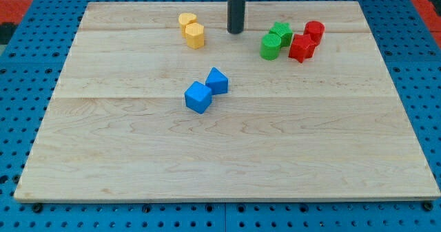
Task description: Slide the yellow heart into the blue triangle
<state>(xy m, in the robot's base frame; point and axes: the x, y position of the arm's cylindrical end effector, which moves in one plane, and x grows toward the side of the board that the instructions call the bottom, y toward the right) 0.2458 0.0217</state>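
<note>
The yellow heart (187, 20) lies near the view's top, left of centre, touching a yellow hexagon-like block (195, 36) just below it. The blue triangle (217, 80) sits near the board's middle, touching a blue cube (198, 97) at its lower left. My tip (236, 31) stands on the board to the right of the yellow blocks, apart from them, and above the blue pair.
To the right of my tip are a green star (281, 32) and a green cylinder-like block (270, 46), then a red star (302, 47) and a red cylinder-like block (314, 31). The wooden board (227, 163) lies on a blue perforated base.
</note>
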